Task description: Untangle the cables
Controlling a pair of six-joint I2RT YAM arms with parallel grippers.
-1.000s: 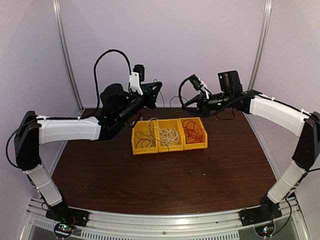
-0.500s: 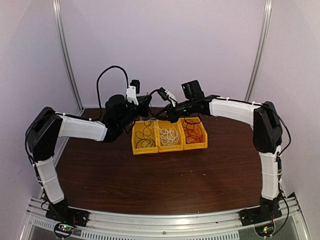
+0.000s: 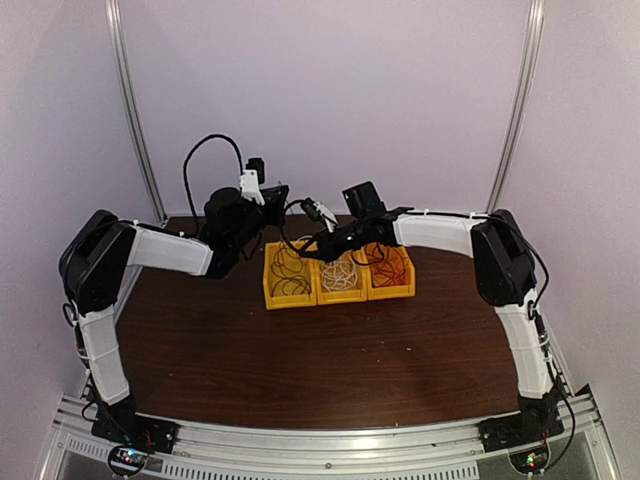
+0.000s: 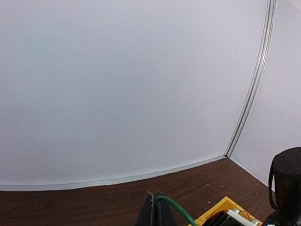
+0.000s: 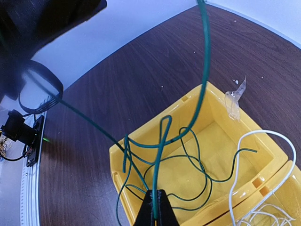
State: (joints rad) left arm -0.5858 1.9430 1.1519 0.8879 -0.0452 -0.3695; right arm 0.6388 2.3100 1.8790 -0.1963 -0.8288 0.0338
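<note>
My right arm has swung further left over the last half second, so my right gripper (image 5: 154, 200) now hangs over the left bin (image 5: 221, 139) rather than farther along the row. My left arm has drawn back a little toward the rear left of the table (image 3: 330, 370). My right fingers are pressed together on the green cable (image 5: 206, 63), with one strand rising straight from between the tips. Above them the cable loops in the air and climbs out of the top of my right wrist view, while the rest lies in loose curls on the floor of the left bin. My left gripper (image 4: 155, 197) is held higher, behind the bins and facing the back wall. Its fingers are closed narrow on a green wire that arches out from between them to the right. I take it for the same cable, though the top view is too coarse to follow the thread between my two hands. The white cable (image 5: 263, 132) sits in the middle bin (image 3: 342, 296), with one loop rising near the wall it shares with the left bin. The red cable (image 3: 388, 262) lies coiled in the right bin (image 3: 392, 291). The three yellow bins stand touching in a row toward the far side of the table.
</note>
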